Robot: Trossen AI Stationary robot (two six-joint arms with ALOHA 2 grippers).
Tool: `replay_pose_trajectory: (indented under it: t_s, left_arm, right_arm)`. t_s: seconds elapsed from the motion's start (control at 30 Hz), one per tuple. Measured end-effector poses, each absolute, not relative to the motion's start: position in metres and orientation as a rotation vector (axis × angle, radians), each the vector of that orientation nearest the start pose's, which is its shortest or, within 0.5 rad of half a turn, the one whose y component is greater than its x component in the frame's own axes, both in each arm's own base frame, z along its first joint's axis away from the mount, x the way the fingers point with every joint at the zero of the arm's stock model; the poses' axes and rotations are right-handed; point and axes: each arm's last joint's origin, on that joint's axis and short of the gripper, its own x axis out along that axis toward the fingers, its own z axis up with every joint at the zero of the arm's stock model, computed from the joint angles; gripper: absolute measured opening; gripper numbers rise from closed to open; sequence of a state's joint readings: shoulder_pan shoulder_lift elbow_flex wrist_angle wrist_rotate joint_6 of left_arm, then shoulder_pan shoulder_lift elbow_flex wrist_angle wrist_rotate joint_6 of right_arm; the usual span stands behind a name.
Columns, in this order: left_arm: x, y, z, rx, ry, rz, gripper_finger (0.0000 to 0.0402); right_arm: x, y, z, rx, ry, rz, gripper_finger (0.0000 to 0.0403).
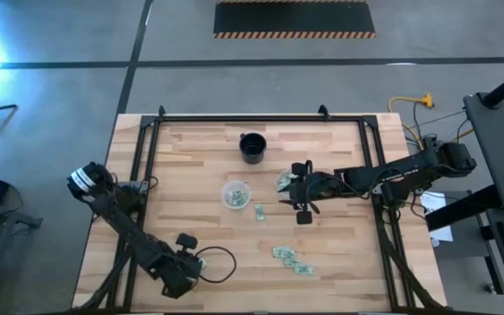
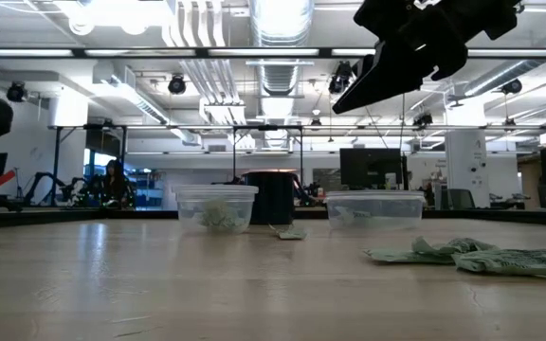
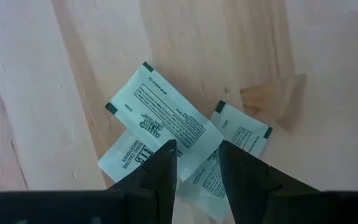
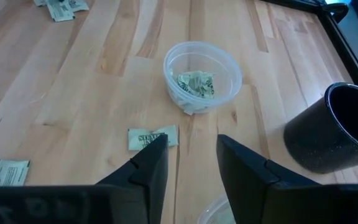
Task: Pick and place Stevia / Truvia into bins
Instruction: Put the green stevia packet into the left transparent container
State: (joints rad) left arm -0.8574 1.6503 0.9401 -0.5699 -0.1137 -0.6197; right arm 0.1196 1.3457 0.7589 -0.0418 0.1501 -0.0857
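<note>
The right claw hangs above mid-bench with its fingers parted and nothing between them. A single Stevia packet lies flat just ahead of its tips, long axis crosswise to the fingers, between the claw and the left clear cup, which already holds packets. The left claw, fingers apart and empty, hovers near the bench's front edge over a small pile of packets. The right arm looks nearer that lone packet.
</note>
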Motion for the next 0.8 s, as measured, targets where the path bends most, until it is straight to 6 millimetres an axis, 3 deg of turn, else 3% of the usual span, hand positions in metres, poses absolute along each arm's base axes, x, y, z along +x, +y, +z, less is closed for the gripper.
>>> replay_pose_trajectory:
  t_s: [0.3,0.6,0.8]
  left_arm:
    - [0.196,-0.22,0.155,0.098,1.27,-0.225,0.0098]
    - [0.196,-0.22,0.155,0.101,1.265,-0.22,0.0011]
    - [0.195,-0.219,0.16,0.093,1.251,-0.225,0.0002]
  right_arm:
    - [0.274,0.029,0.217,-0.163,0.629,-0.004,0.0124]
    - [0.272,0.028,0.211,-0.161,0.628,-0.007,0.0118]
    - [0.269,0.028,0.205,-0.16,0.621,-0.007,0.011]
